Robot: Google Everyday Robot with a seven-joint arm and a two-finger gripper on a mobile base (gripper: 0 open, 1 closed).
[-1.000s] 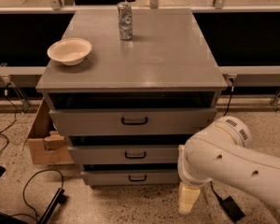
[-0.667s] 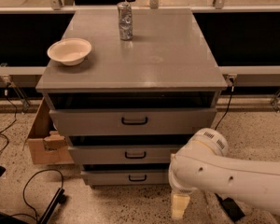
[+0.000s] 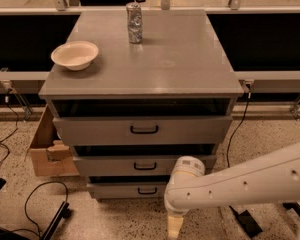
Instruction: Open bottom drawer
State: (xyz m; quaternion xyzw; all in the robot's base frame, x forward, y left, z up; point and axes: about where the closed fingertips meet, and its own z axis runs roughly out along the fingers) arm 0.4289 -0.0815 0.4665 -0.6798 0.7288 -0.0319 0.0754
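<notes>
Bowl point(image 3: 75, 54): cream, on the left of the cabinet point(image 3: 165, 64) top, pale inside showing.
Can point(image 3: 134, 22): silver, upright, at the rear.
Cardboard box point(image 3: 44, 151): on the floor left of the cabinet, brown scrap inside.
Bottom drawer point(image 3: 117, 189): lowest of three, slim flat grey front, black loop handle point(image 3: 147, 190), dark gap above.
Gripper point(image 3: 175, 227): low, right of the handle, apart from it (open).
</notes>
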